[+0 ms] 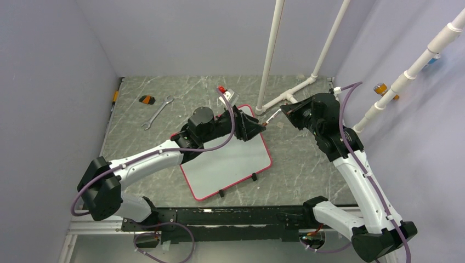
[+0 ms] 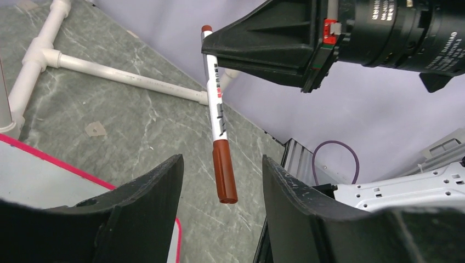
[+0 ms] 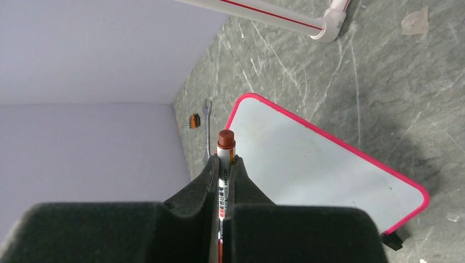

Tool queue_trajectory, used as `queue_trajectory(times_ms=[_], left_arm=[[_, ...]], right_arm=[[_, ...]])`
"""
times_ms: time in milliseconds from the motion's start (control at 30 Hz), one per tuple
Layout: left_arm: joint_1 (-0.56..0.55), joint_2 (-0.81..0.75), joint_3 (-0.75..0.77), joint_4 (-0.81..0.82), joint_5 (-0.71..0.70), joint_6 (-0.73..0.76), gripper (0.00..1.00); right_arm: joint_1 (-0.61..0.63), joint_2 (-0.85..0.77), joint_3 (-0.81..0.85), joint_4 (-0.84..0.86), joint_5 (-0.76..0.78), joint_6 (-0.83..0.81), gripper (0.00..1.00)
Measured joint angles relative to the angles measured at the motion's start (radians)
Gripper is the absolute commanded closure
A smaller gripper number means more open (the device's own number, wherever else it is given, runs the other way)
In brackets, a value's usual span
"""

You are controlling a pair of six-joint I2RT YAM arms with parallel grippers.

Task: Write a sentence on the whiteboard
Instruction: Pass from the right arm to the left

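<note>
whiteboard [image 1: 230, 164] blank, marker capped between the two arms

top view: the whiteboard lies flat mid-table, skewed, its face bare. the left gripper [image 1: 253, 127] hangs over its 1 o'clock corner. the right gripper [image 1: 285, 112], off the board at 2 o'clock, points a marker [image 1: 271, 116] toward it. a wrench [image 1: 158, 112] lies well apart at 10 o'clock.

left wrist: the marker [image 2: 217, 109] hangs from the right gripper [image 2: 211, 50] at 12 o'clock. its brown cap [image 2: 224, 172] sits between the left gripper's [image 2: 222, 161] jaws, which stand released with a gap on either side.

right wrist: the right gripper [image 3: 225, 164] is clenched on the marker [image 3: 226, 143]. the whiteboard [image 3: 307, 164] lies beyond at 3 o'clock, unmarked.

step, as i judge it: uncapping, before any writing. next the left jaws must pinch the cap squarely. then the arms draw apart along the marker's axis without twisting it out of the right grip.
</note>
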Motion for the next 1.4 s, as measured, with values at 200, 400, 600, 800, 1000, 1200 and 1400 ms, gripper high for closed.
queue_trajectory(times_ms=[200,400,600,800,1000,1200,1400], left_arm=[[0.000,0.021,0.000,0.005,0.004,-0.005,0.51],[0.000,0.025,0.000,0.031,0.023,-0.019,0.64],[0.000,0.026,0.002,0.023,0.027,-0.016,0.62],[0.000,0.040,0.016,0.016,0.050,-0.014,0.53],[-0.001,0.040,0.016,0.002,0.051,-0.013,0.78],[0.009,0.040,0.016,-0.032,0.020,-0.001,1.00],[0.009,0.038,0.040,-0.097,0.035,0.032,1.00]], right_arm=[[0.000,0.000,0.000,0.010,-0.014,0.011,1.00],[0.000,0.000,-0.005,0.025,-0.022,0.020,1.00],[0.000,0.000,-0.023,0.034,-0.030,0.031,1.00],[0.000,0.000,-0.029,0.053,-0.032,0.039,1.00],[0.000,0.000,-0.031,0.053,-0.037,0.044,1.00],[0.000,-0.008,-0.039,0.068,-0.044,0.040,1.00],[-0.004,-0.048,-0.112,0.182,-0.114,-0.053,0.27]])
